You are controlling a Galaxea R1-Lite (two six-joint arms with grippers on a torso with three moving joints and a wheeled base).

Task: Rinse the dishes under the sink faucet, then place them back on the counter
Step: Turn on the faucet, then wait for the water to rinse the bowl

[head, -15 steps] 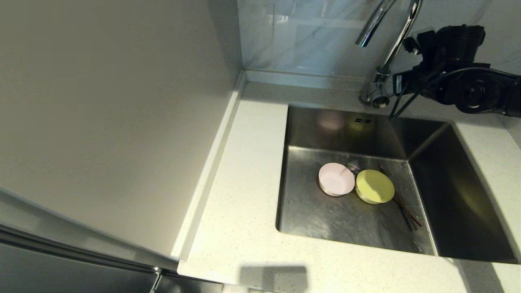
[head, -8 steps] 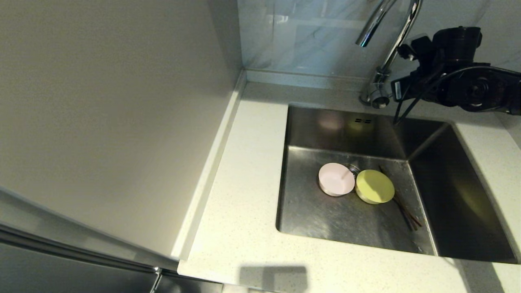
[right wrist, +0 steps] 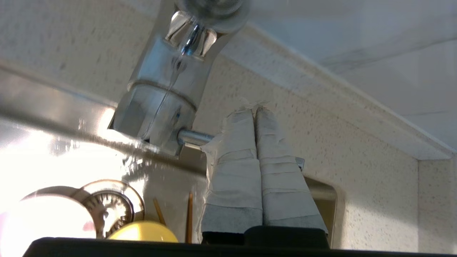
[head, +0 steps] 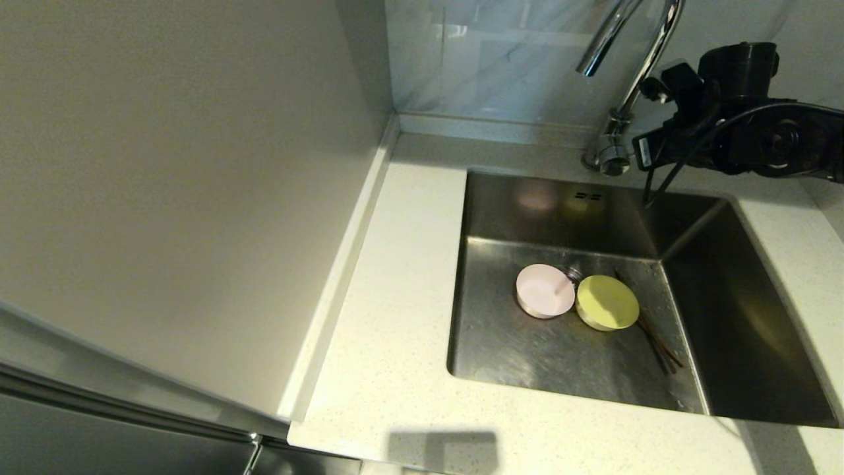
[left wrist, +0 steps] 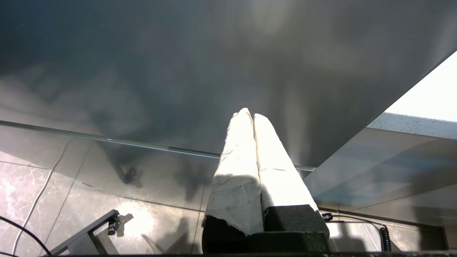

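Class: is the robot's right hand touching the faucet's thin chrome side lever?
Touching. The right wrist view shows the shut right hand resting across the thin chrome side lever, no gap visible.

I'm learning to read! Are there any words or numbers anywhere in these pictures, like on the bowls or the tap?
No readable words or numbers.
Small white label on the right arm, beside the faucet: print too small to read.
Pink bowl, yellow bowl, chopsticks, sink, counter: plain, nothing written.
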